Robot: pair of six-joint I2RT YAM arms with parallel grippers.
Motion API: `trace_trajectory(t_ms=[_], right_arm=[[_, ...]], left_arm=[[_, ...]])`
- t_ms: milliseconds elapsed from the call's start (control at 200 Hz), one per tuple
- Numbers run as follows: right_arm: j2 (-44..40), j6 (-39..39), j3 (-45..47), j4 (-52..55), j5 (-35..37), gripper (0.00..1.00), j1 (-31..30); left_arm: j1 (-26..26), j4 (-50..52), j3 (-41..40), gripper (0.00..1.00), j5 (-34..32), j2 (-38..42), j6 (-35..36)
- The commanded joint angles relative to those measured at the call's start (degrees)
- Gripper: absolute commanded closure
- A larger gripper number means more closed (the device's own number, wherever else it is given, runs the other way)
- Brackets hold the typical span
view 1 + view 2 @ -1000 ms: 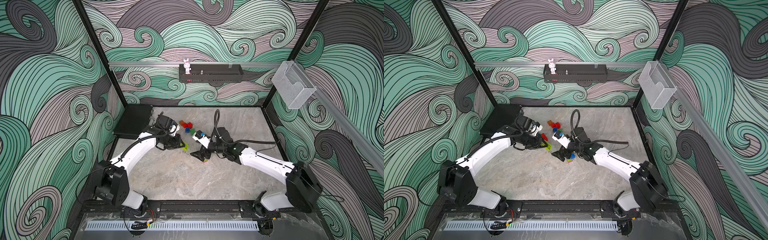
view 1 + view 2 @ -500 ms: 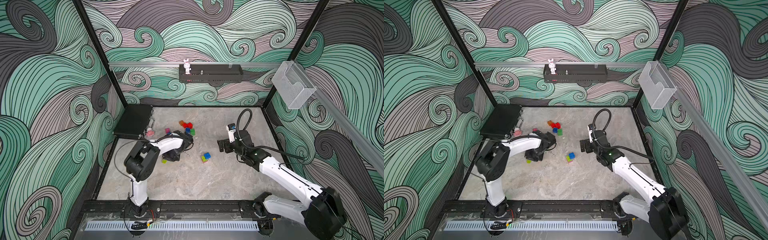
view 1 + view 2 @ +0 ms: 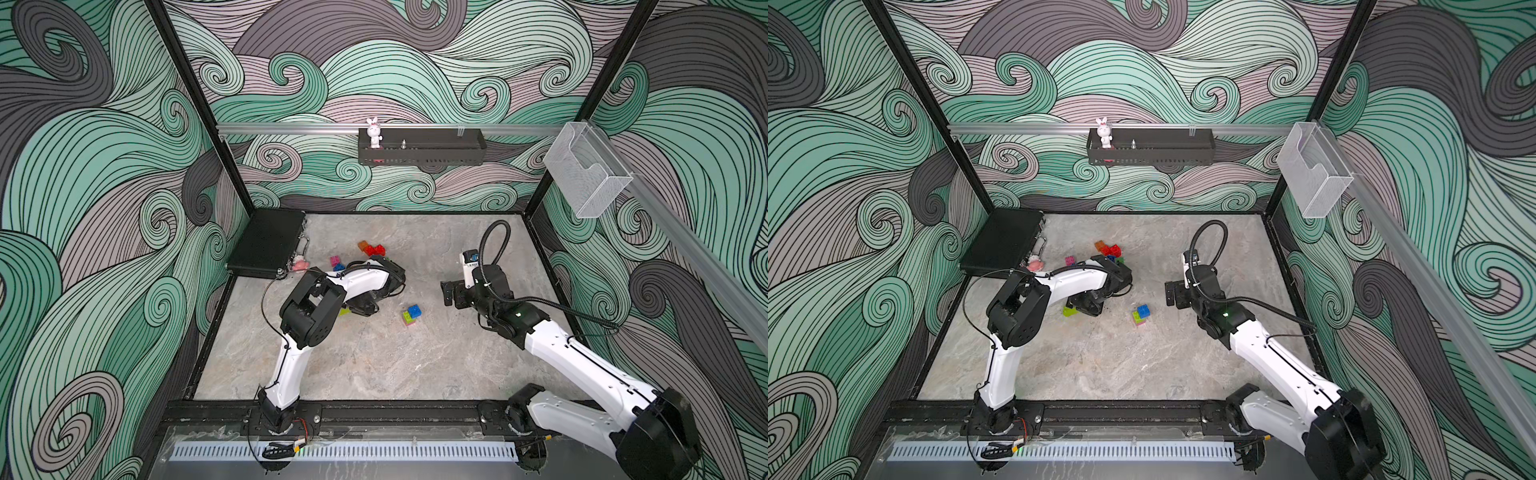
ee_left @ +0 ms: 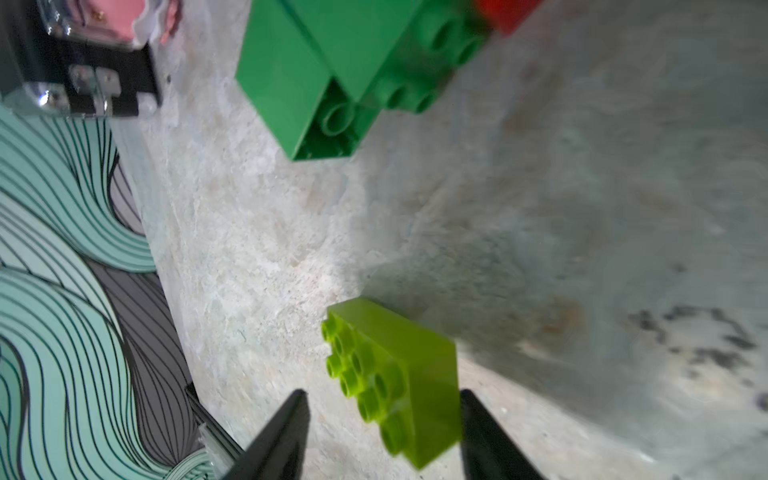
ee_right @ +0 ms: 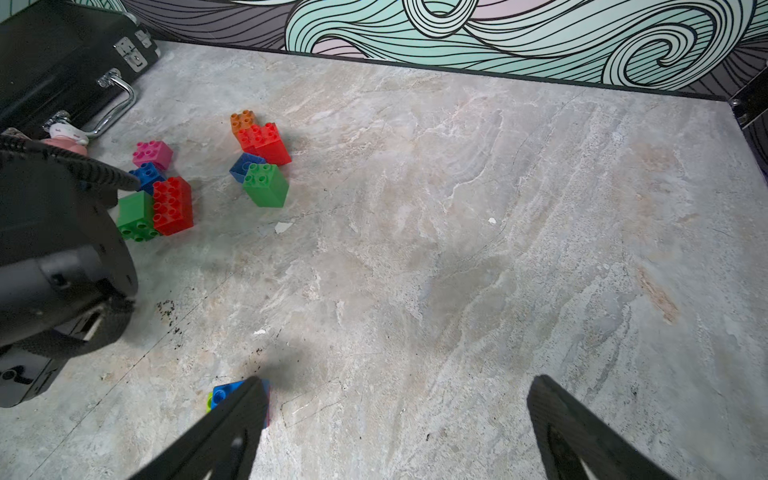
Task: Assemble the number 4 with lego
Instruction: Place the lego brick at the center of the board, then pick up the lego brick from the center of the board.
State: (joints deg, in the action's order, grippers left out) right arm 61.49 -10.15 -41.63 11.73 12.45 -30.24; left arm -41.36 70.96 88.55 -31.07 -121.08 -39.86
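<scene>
A lime lego brick [image 4: 399, 374] lies on its side on the table between my left gripper's [image 4: 382, 392] open jaws. One finger stands right beside the brick and the other stands clear of it. In the top views this brick [image 3: 343, 311] peeks out beside the left gripper [image 3: 362, 306]. A small blue, lime and pink stack [image 3: 411, 314] stands alone mid-table. Loose red, orange, blue, pink and dark green bricks [image 5: 264, 141] lie further back. My right gripper [image 5: 397, 380] hovers open and empty, to the right of the stack [image 5: 226, 392].
A shut black case [image 3: 266, 243] sits at the back left, with a pink-and-white toy figure [image 3: 300, 262] by its handle. A dark green and red pair [image 5: 153, 212] lies close to the left wrist. A shelf with a bunny [image 3: 374, 132] hangs on the back wall.
The two grippers were together at mid-table. The right arm has drawn back to the right, leaving the small stack. The left gripper has moved left and down and has opened around the lime brick.
</scene>
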Motion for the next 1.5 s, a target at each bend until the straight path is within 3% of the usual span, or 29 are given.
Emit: trace_trajectory(t_ms=[0, 145, 280, 340, 375, 425, 625, 806, 1121, 1296, 1496], right_arm=[[-1.1, -0.7, 0.5, 1.3, 2.8, 0.01, 0.2], [-2.2, -0.7, 0.8, 1.1, 4.0, 0.01, 0.2], [-2.7, -0.6, 0.6, 1.5, 4.2, 0.01, 0.2], [-2.8, -0.6, 0.4, 1.7, 4.1, 0.01, 0.2], [-2.8, -0.6, 0.3, 1.9, 3.9, 0.01, 0.2], [-2.9, -0.7, 0.2, 2.1, 3.7, 0.01, 0.2], [-3.1, -0.1, -0.6, 3.2, 2.7, 0.01, 0.2], [-4.1, 0.7, -1.1, 4.2, 2.5, 0.01, 0.2], [-6.0, 1.1, -0.7, 4.8, 2.7, 0.01, 0.2], [-6.2, 0.8, -0.1, 3.7, 2.3, 0.01, 0.2], [-4.8, 0.6, -0.2, 2.3, 1.4, 0.01, 0.1]], left_arm=[[0.8, -2.1, 2.4, 0.29, 4.5, 0.8, 3.7], [3.6, -11.5, -0.5, 0.24, 16.3, 8.1, 10.9], [10.3, -22.8, -8.0, 0.19, 29.6, 15.1, 16.7], [14.1, -25.8, -10.4, 0.15, 32.8, 16.7, 17.4], [16.1, -26.7, -11.2, 0.06, 33.6, 17.4, 17.3], [18.4, -28.4, -12.8, 0.02, 34.7, 18.6, 17.1], [25.4, -45.2, -23.8, 0.01, 48.3, 23.7, 13.7], [25.6, -53.2, -28.9, 0.01, 49.1, 23.2, 13.0], [25.4, -55.8, -37.2, 0.01, 45.8, 26.0, 8.0], [24.9, -55.7, -42.2, 0.01, 47.6, 29.3, 6.8], [21.9, -58.3, -45.9, 0.02, 54.3, 30.8, 2.7]])
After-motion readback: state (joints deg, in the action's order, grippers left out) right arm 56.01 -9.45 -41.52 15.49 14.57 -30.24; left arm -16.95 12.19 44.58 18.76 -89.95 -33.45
